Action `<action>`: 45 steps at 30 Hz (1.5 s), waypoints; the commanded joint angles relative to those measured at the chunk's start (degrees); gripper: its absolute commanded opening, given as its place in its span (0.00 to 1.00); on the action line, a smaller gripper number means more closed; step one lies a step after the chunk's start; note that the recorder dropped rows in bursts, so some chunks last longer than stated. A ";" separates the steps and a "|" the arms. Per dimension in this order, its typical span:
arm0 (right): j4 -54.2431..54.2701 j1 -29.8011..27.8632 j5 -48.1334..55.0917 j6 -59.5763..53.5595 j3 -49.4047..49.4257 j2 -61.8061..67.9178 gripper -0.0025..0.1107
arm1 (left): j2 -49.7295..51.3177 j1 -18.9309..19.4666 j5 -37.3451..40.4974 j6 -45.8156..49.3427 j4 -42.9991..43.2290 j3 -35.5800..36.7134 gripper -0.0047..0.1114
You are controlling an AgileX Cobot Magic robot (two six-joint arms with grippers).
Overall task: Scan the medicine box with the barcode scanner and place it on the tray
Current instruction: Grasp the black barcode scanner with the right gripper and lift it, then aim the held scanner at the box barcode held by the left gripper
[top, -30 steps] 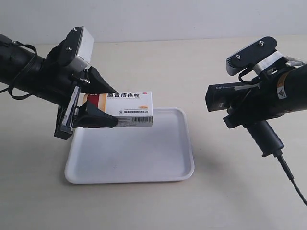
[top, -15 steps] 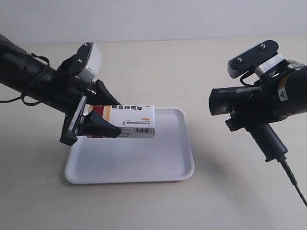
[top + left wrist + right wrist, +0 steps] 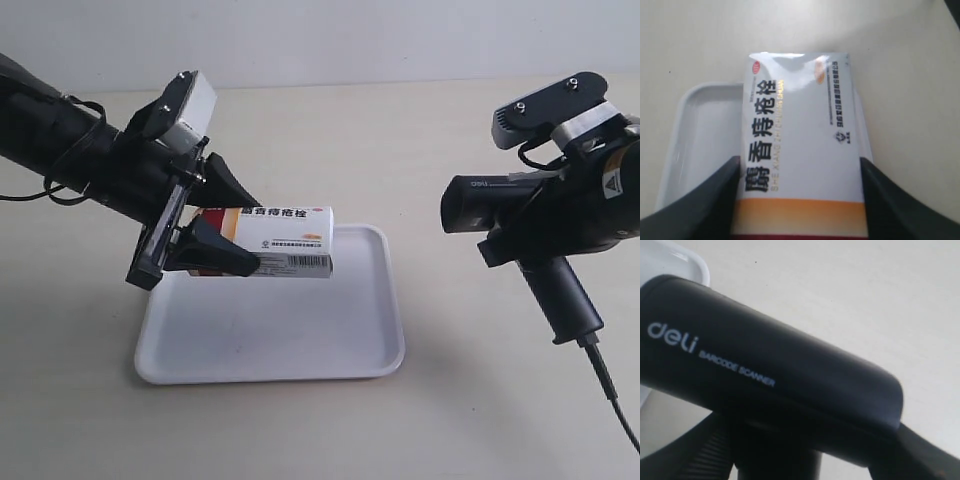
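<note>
The medicine box (image 3: 285,240), white with green-black text and an orange and red end, hangs just above the white tray (image 3: 300,335), its barcode side toward the exterior camera. My left gripper (image 3: 240,232) is shut on its striped end. In the left wrist view the medicine box (image 3: 800,140) sits between the black fingers (image 3: 715,200) of that gripper (image 3: 800,165), over the tray (image 3: 700,130). Off to the tray's right, the black barcode scanner (image 3: 500,205) is held in the air with its head aimed at the box. My right gripper (image 3: 805,460) is shut on the barcode scanner (image 3: 765,370).
The scanner's black cable (image 3: 610,400) runs down from the handle toward the exterior view's lower right corner. The tray lies on a plain beige tabletop (image 3: 330,130), and a pale wall stands behind it.
My left gripper has carried the medicine box a little to the right and lower over the tray. The right arm with the scanner has drifted slightly right.
</note>
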 commanded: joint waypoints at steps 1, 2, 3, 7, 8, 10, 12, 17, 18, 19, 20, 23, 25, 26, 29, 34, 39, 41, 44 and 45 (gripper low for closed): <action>7.91 0.20 3.50 -8.48 0.02 -2.28 0.02 | 0.11 0.11 1.89 0.05 -0.19 -0.76 0.04; 7.91 0.20 4.26 -8.40 0.02 -2.76 0.02 | 0.11 0.11 1.89 0.05 -0.19 -0.76 0.04; 7.78 0.20 4.81 -8.06 0.02 -3.31 0.02 | 0.11 0.11 1.89 0.05 -0.19 -0.76 0.04; 8.13 0.20 6.11 -8.06 0.02 -5.49 0.02 | 0.11 0.11 2.10 0.05 -0.19 -0.76 0.04; 9.14 0.20 6.75 -8.06 0.02 -6.06 0.02 | 0.11 0.11 2.10 0.05 -0.19 -0.76 0.04; 10.24 0.20 7.63 -8.06 0.02 -6.93 0.02 | 0.11 0.11 1.65 0.05 -0.19 -0.76 0.04; 11.15 0.20 8.20 -8.06 0.02 -7.49 0.02 | 0.11 0.11 1.65 0.05 -0.19 -0.76 0.04; 14.72 0.20 8.43 -13.85 0.14 -6.05 0.02 | 0.23 0.11 0.24 0.05 -0.48 -1.28 0.04; 15.64 0.20 8.43 -15.06 0.14 -5.34 0.02 | 0.23 0.11 0.09 0.05 -0.52 -1.28 0.04; 15.87 0.20 8.43 -15.54 0.14 -4.70 0.02 | 0.23 0.11 0.09 0.05 -0.52 -1.28 0.04; 15.87 0.20 8.31 -15.54 0.14 -3.67 0.02 | 0.23 0.11 0.09 0.05 -0.52 -1.28 0.04; 15.13 0.20 7.70 -15.54 0.14 -1.32 0.02 | 0.23 0.11 0.09 0.05 -0.52 -1.28 0.04; 15.13 0.20 7.39 -15.54 0.14 -0.42 0.02 | 0.23 0.11 0.09 0.05 -0.52 -1.28 0.04; 15.13 0.20 7.39 -15.54 0.04 -0.24 0.02 | 0.23 0.11 -0.18 0.05 -0.52 -1.28 0.04; 15.13 0.20 7.39 -15.54 0.04 -0.63 0.02 | 0.35 0.11 -0.98 0.05 -0.52 -1.28 0.04; 14.92 0.20 8.15 -15.54 0.04 -2.33 0.02 | 1.91 0.11 -2.16 0.05 -0.18 -1.28 0.04; 13.37 0.20 8.15 -15.54 0.04 -2.90 0.02 | 2.77 0.11 -1.65 0.05 0.21 -1.28 0.04; 13.19 0.20 8.04 -15.54 0.04 -2.68 0.02 | 2.77 0.11 -1.14 0.05 0.22 -1.28 0.04; 11.41 0.20 7.57 -15.41 0.24 -2.68 0.02 | 2.77 0.54 0.00 0.05 0.42 -1.28 0.04; 11.28 0.20 7.58 -15.41 0.24 -2.68 0.02 | 2.77 1.00 0.73 0.05 0.57 -1.40 0.04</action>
